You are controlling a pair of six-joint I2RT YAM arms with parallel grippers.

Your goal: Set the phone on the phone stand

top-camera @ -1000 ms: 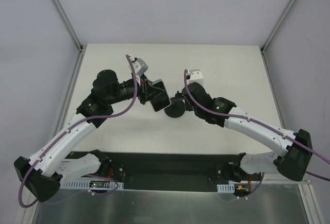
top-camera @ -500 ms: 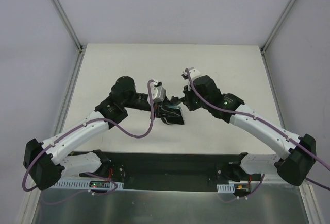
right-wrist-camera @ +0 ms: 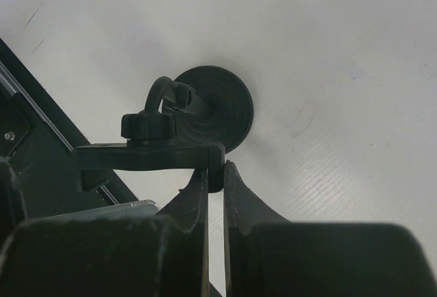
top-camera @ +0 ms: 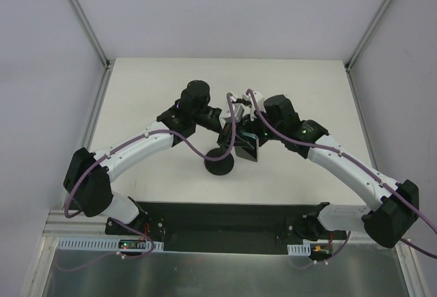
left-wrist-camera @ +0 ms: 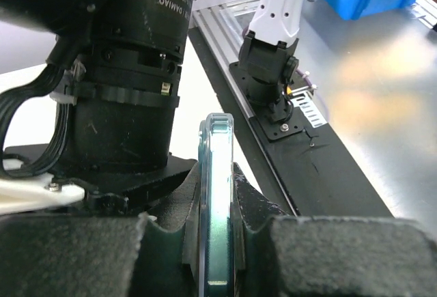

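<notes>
- The phone (left-wrist-camera: 217,174) is held on edge, pinched across its two flat faces by the left gripper (left-wrist-camera: 217,246), whose pads are clamped on it. In the top view it hangs tilted over mid-table, just at 2 o'clock of the stand's round base.
- It looks thin, stiff and light. The glossy faces could slip, and the front likely needs sparing from knocks. A grip across the faces near one end seems best, leaving the other end free for the holder.
- The phone stand (right-wrist-camera: 220,106) sits on the white table (top-camera: 307,85). The right gripper (right-wrist-camera: 215,174) has its fingers almost together, nipped on the end of the holder bar at 1 o'clock of the base in the top view.
- From above, both wrists crowd over the phone and the holder, so I cannot tell whether the two touch.
- The left wrist view shows only the phone's silvery edge, and the pads cut off its lower part.
- The right wrist view shows just a sliver of pale edge at 8 o'clock, probably the phone.
</notes>
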